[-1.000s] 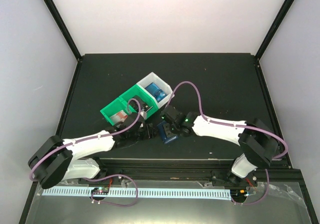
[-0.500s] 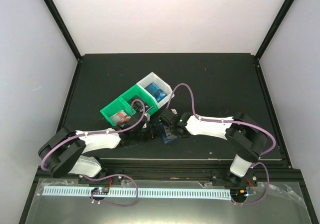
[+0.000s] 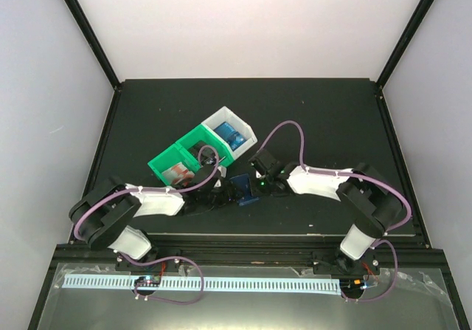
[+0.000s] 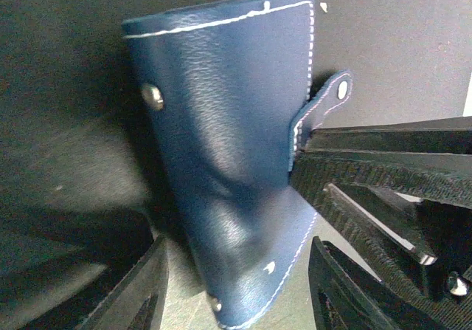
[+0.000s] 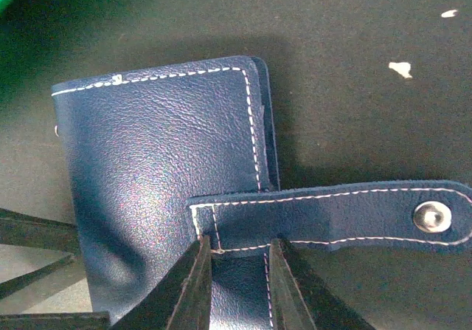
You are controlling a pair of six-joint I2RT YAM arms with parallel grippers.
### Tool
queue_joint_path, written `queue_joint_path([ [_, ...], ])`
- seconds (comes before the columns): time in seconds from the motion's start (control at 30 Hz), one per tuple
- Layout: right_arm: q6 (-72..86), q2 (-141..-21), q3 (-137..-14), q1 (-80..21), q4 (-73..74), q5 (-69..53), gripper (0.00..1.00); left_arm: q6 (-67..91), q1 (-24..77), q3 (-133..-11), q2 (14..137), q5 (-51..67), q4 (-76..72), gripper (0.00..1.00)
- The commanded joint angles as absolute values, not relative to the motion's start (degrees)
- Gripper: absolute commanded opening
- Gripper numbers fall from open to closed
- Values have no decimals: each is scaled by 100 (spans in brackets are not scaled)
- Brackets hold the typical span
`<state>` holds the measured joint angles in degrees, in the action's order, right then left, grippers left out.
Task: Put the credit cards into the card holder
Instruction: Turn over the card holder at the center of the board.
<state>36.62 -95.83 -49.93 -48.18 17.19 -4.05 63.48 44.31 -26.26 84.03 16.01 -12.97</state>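
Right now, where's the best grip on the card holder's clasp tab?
Likely the clasp tab by its snap, pinched across its narrow width, coming from the side away from the card holder. It's unsnapped and sticks out past the folded edge, so that end is clear.

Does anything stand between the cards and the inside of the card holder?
Yes: the card holder is folded shut, its cover over the inside; only the clasp tab is unsnapped. The credit cards sit in bins.
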Motion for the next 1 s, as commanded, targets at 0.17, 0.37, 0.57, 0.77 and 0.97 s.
queue_joint_path([
  [0.17, 3323, -9765, -4413, -4408, 1521, -1568, 24, 6084, 4416, -2918, 8999, 1723, -1995, 41],
  [0.37, 3157, -9520, -4228, -4190, 1305, -1953, 24, 5084, 4361, -2850, 8931, 1490, -2357, 27],
  [0.57, 2789, -8814, -4311, -4088, 1464, -2074, 29, 3990, 4360, -3195, 8734, 2004, -2302, 2],
  [0.77, 2183, -7144, -4812, -3777, 2373, -1790, 52, 2980, 4357, -3424, 7577, 2163, -1688, 2],
  [0.97, 1480, -5731, -5282, -3742, 2837, -1269, 79, 1996, 4360, -3996, 6659, 2280, -739, 1],
])
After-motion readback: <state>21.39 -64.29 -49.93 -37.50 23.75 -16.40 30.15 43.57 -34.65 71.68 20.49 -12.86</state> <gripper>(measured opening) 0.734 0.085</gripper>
